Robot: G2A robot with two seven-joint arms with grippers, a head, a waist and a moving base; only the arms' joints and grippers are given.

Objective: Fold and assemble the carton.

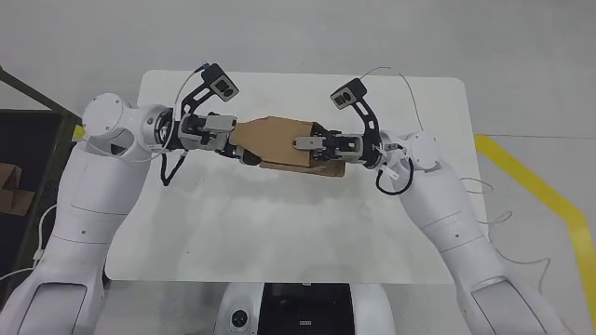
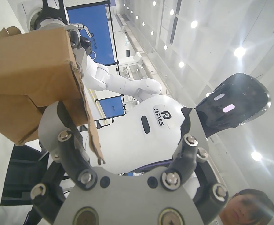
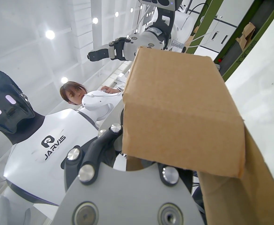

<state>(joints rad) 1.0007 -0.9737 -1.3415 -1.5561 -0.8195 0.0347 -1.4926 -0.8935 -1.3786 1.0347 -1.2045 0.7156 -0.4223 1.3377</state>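
Brown corrugated-cardboard carton, part-formed, was held aloft over white table for folding, one end braced by left pincer, spread wide and unclamped, the other met by right pincer, grip impossible to tell.

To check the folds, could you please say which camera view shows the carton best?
The top view: the carton shows end to end above the table. The left wrist view gives one end with a ragged flap; the right wrist view, one folded corner close up.
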